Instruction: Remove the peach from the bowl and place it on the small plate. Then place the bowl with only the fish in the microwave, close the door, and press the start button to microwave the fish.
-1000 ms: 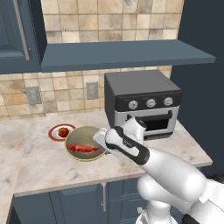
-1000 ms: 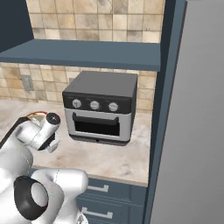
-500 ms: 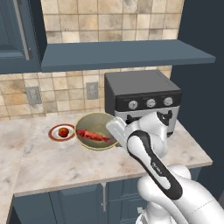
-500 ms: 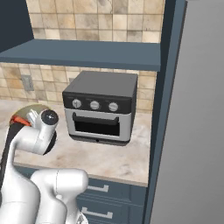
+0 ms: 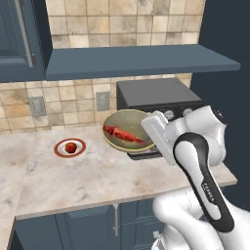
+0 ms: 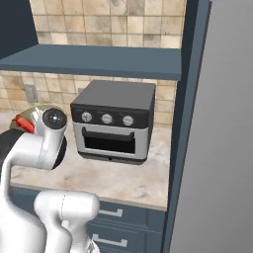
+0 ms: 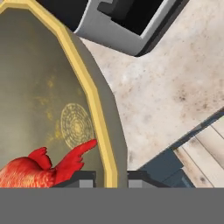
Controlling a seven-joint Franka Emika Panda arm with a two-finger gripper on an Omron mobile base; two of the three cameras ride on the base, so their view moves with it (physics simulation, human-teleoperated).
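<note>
Bowl: the olive-tan bowl [image 5: 128,134] is held tilted in the air in front of the toaster oven [image 5: 161,105], above the counter [image 5: 97,176]
Gripper: the gripper [image 7: 111,178] is clamped on the bowl's yellow rim, one fingertip inside the rim, one outside
Fish: the red fish [image 5: 124,134] lies inside the bowl; in the hand view its tail [image 7: 72,159] points toward the bowl's rim
Peach: the peach [image 5: 71,147] sits on the small plate [image 5: 60,148], on the counter, left of the bowl and well apart from it
Backdrop: a blue shelf [image 5: 141,59] runs above the oven, tiled wall behind
Right base view: the arm's wrist hides most of the bowl; the oven [image 6: 114,121] stands on the counter
</note>
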